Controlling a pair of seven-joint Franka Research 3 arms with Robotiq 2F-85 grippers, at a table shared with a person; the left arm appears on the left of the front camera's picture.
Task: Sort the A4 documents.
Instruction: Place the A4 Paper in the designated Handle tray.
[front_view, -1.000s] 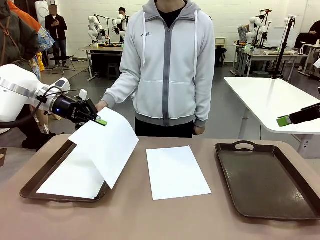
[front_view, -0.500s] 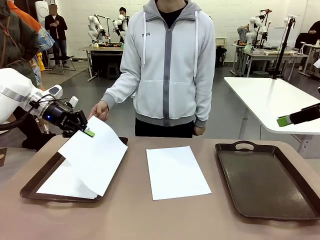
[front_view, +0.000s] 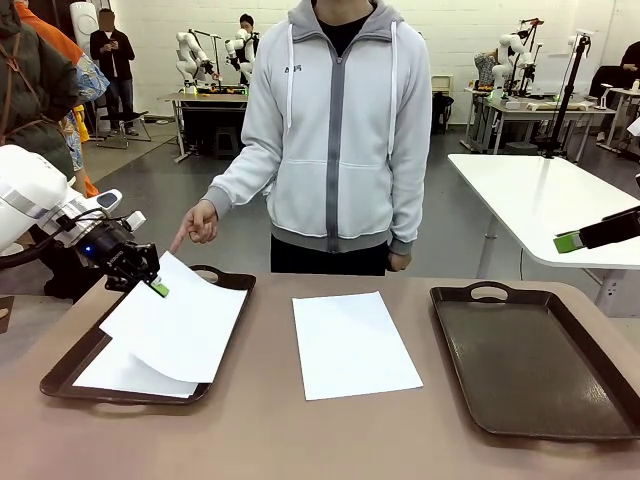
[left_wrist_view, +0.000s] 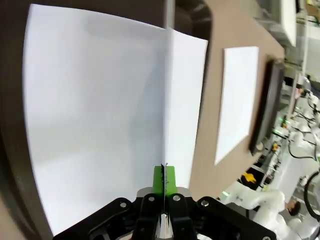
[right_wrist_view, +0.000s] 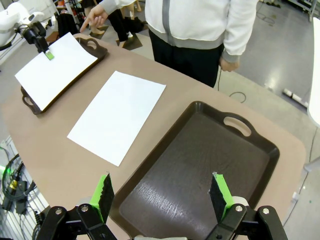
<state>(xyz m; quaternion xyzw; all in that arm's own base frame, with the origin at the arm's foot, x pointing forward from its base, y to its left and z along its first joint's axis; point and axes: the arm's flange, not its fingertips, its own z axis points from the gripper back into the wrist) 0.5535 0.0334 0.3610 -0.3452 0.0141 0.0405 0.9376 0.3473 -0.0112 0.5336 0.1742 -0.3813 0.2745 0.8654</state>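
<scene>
Lowered since a second ago: left gripper (front_view: 155, 287) has swung its sheet (front_view: 180, 325) down, now nearly flat over the left tray (front_view: 66, 366), jaws clamped on the sheet's far corner. Second sheet (front_view: 118, 374) lies in that tray beneath. Third sheet (front_view: 352, 343) on the table (front_view: 300, 430) just right of the tray, unmoved. Person's hand (front_view: 198, 222) points down beyond the tray's far rim. Right gripper (right_wrist_view: 162, 194) spread wide, empty, well right of the tray. Sheets blank; hoodie (front_view: 340, 150) chest mark unreadable.
</scene>
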